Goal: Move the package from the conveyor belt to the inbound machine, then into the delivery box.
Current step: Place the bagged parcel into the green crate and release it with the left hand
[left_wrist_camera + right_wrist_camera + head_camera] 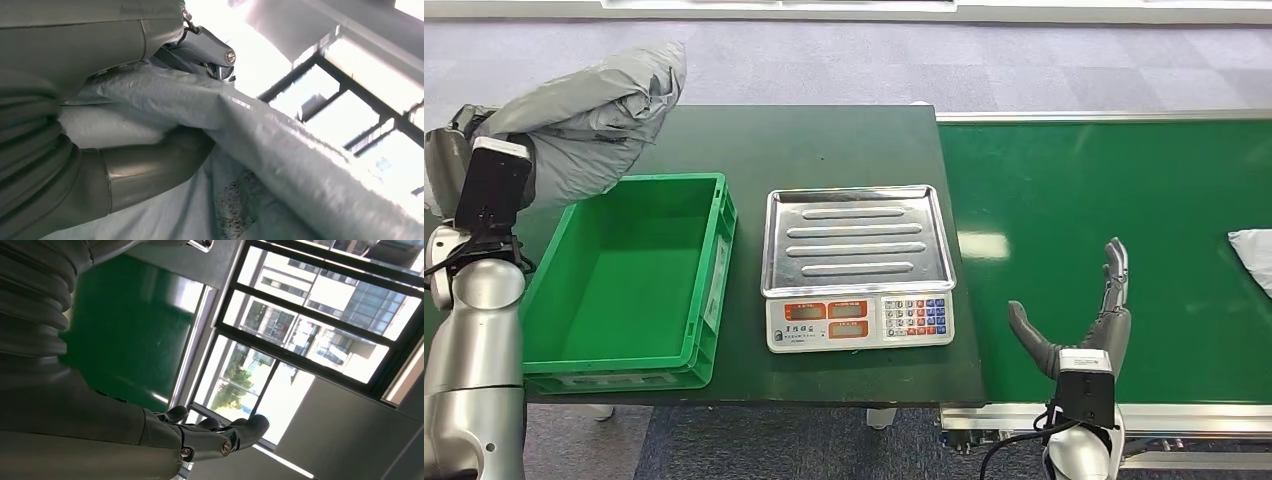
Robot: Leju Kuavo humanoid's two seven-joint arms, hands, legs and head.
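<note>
One right hand [1084, 320], two packages [594, 120]

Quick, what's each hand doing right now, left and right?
Left hand: holding the grey package above the green box.
Right hand: open, empty, over the conveyor belt.

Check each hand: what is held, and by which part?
The left hand holds the grey package by its lower end, above the green box. The right hand is open, holding nothing, over the belt.
</note>
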